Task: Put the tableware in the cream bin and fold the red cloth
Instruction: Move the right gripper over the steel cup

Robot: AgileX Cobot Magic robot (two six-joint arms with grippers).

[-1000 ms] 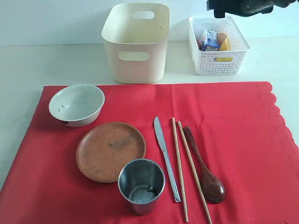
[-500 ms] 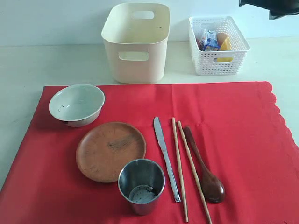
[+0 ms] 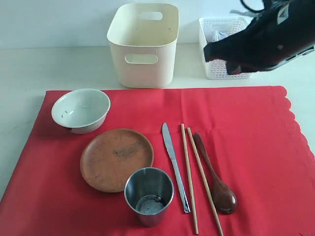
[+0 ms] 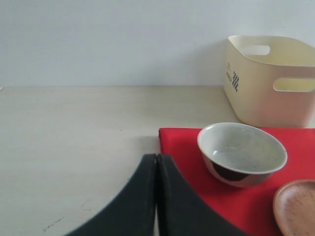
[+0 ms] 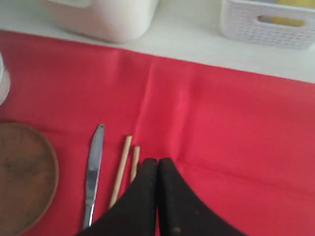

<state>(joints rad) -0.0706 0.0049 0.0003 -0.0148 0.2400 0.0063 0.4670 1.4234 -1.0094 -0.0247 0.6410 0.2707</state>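
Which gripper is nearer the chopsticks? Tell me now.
Right. The right gripper hovers shut just by the chopsticks' ends; the left gripper sits over bare table off the red cloth's corner, beyond the bowl.

A large bright red rectangular cloth (image 3: 246,147) lies flat on the desk (image 3: 59,64), its scalloped edge at 3 o'clock. Just past its 12 o'clock edge a tall cream plastic bin (image 3: 142,73) stands upright. On the cloth, a pale greenish-white bowl (image 3: 80,109) sits upright at 10 o'clock and a round brown plate (image 3: 116,159) at 8 o'clock. A steel cup (image 3: 148,195) stands against the plate's near rim at 7 o'clock. A silver knife (image 3: 174,167), a pair of wooden chopsticks (image 3: 189,177) and a dark brown wooden spoon (image 3: 225,199) lie side by side toward 6 o'clock.
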